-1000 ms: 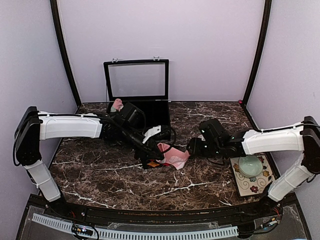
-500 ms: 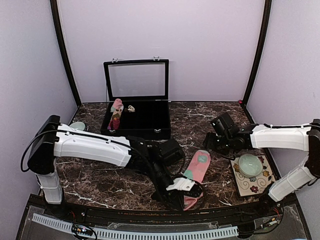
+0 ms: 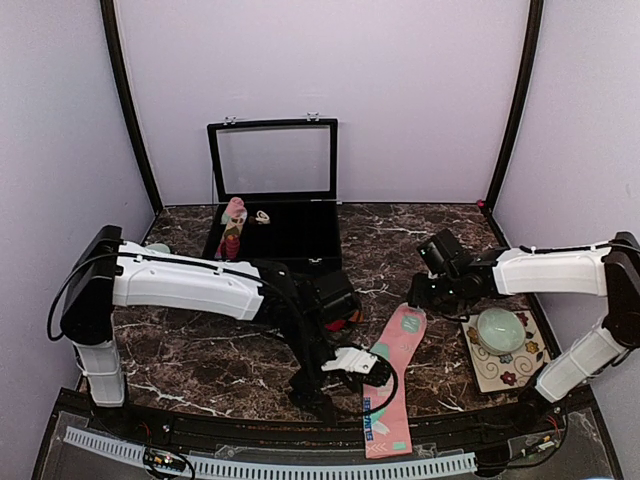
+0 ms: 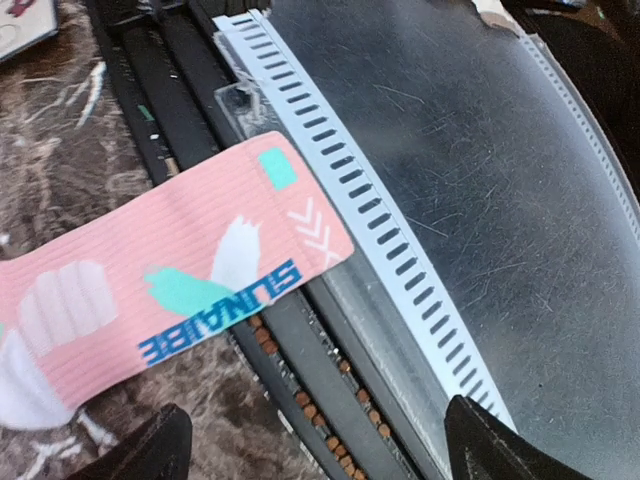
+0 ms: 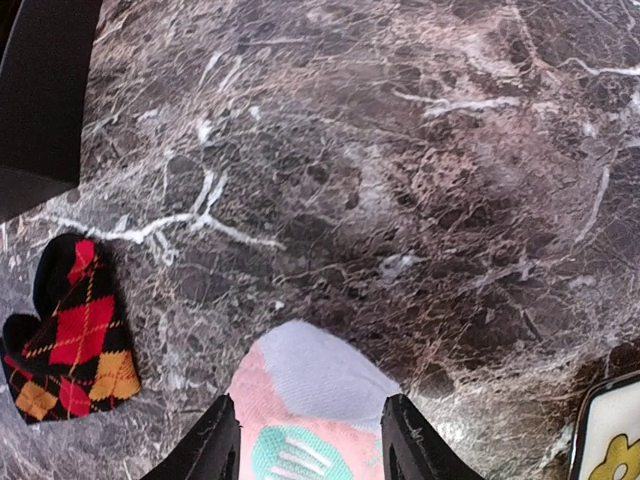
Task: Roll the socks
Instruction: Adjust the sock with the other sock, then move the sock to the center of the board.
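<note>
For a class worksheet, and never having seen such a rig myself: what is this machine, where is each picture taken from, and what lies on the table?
Two white robot arms are bolted at the near edge of a marble table. The wide picture looks down from above and behind them; the other two come from a camera on each wrist. A pink fabric sock with teal and white spots lies stretched flat, its cuff reaching past the near edge. The left tool hovers open above that cuff, holding nothing. The right tool is open, its fingers either side of the sock's white toe. A black argyle sock with red and orange diamonds lies nearby, apart from it. A black glass-lidded case stands at the back.
</note>
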Available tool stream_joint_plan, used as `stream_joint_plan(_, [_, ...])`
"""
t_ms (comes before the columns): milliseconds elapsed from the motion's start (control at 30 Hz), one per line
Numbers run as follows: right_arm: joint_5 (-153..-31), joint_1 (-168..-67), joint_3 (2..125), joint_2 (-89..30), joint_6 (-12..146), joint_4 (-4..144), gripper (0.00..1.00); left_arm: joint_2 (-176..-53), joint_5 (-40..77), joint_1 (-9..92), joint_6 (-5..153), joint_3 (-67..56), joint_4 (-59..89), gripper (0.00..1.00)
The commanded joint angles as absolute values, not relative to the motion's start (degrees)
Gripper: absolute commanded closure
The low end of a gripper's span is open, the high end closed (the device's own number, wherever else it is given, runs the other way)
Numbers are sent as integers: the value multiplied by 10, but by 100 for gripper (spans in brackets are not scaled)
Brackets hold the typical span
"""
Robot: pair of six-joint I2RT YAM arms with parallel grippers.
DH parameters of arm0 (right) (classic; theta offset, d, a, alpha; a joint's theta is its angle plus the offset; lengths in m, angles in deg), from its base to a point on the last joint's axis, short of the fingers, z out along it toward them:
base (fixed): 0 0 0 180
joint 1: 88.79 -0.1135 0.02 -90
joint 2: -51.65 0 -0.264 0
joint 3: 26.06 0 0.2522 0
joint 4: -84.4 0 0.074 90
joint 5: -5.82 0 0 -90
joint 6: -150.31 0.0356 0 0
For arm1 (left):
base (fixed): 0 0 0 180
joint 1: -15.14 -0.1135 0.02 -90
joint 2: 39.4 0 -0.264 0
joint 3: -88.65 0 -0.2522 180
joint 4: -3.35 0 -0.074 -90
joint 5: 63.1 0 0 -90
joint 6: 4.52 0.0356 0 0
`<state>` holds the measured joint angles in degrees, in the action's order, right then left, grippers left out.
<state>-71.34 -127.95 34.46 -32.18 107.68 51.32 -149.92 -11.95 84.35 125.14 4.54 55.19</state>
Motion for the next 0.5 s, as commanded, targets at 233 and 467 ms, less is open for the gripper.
stream_joint_plan(233, [-820,-1306,323,-350,1066,553,71,-1392,-35,696,1175,-53,423,13])
stream_joint_plan(467, [-842,-1273,360,-463,1023,539,79,-1431,146,663,1210,-134,290,17])
